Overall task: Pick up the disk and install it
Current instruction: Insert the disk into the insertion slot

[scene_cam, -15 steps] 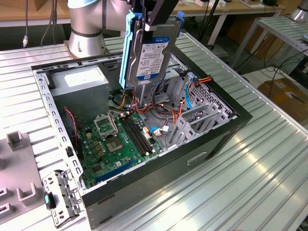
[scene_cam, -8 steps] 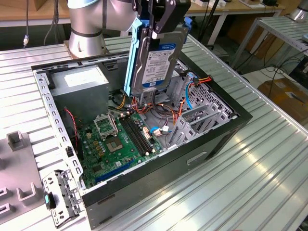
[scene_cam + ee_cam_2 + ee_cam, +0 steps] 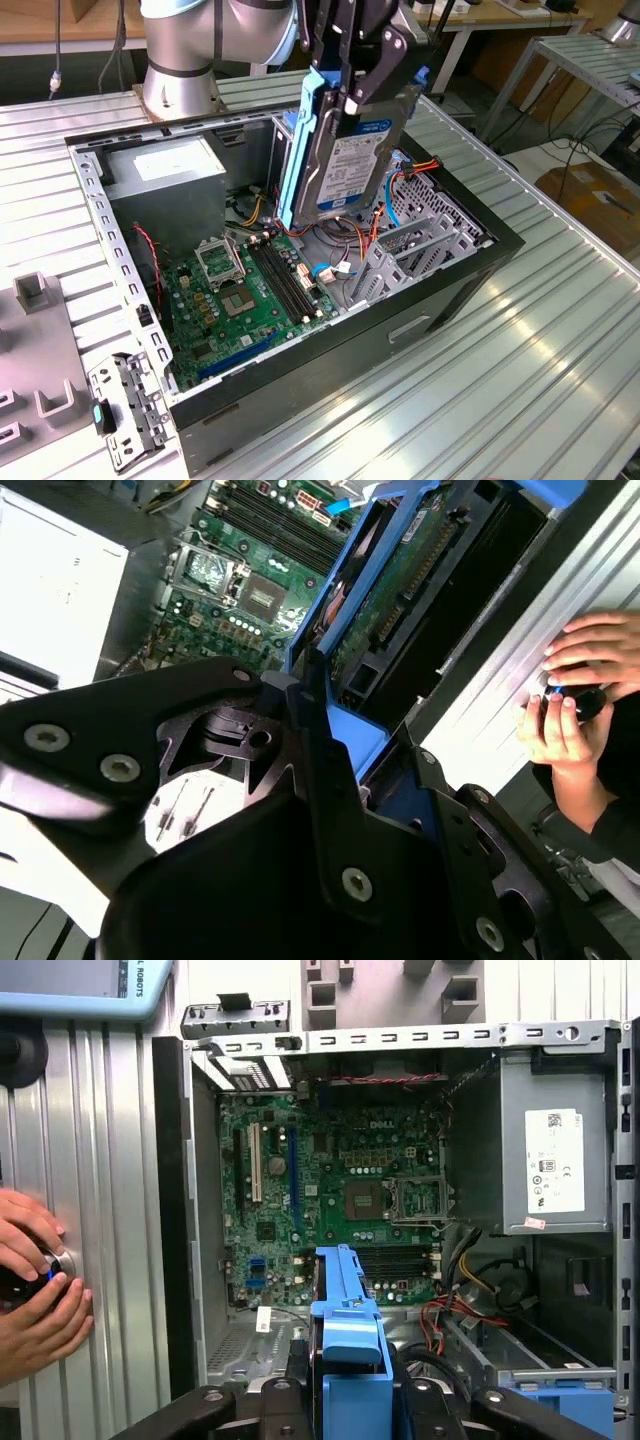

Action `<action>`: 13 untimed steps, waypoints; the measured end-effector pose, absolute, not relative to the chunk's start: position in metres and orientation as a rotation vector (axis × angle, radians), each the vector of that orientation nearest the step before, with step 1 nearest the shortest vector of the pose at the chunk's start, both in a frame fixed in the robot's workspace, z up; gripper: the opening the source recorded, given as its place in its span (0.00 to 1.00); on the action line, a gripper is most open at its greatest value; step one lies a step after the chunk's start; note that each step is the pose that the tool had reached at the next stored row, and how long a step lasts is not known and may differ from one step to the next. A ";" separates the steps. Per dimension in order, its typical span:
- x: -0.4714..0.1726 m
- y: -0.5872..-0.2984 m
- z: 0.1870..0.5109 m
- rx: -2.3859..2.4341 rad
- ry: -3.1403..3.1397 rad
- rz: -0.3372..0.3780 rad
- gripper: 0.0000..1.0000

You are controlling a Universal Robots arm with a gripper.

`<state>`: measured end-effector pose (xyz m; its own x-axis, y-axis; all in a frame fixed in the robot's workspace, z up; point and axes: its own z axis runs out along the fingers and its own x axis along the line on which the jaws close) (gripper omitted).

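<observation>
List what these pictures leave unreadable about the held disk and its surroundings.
1. Exterior view: the disk, clamped in the pincer, hides the computer case interior behind it.
2. First wrist view: the pincer's body covers the disk past its blue rail.
3. Both wrist views: a person's hands cover a small dark object; what it is cannot be told.

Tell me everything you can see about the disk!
The disk is a flat silver-grey metal box with a white-and-blue label, framed by bright blue plastic rails. Its other face shows a green circuit board in the second wrist view. It hangs on edge, tilted, over the open computer case. The gripper holds it, jaws clamped on its upper end.
</observation>
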<state>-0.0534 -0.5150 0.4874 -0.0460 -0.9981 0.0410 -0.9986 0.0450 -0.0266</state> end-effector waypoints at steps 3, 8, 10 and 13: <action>-0.053 -0.525 0.486 2.166 -2.267 0.065 0.37; -0.049 -0.539 0.484 2.167 -2.268 0.063 0.37; -0.033 -0.540 0.481 2.167 -2.269 0.063 0.37; -0.016 -0.541 0.479 2.167 -2.268 0.063 0.37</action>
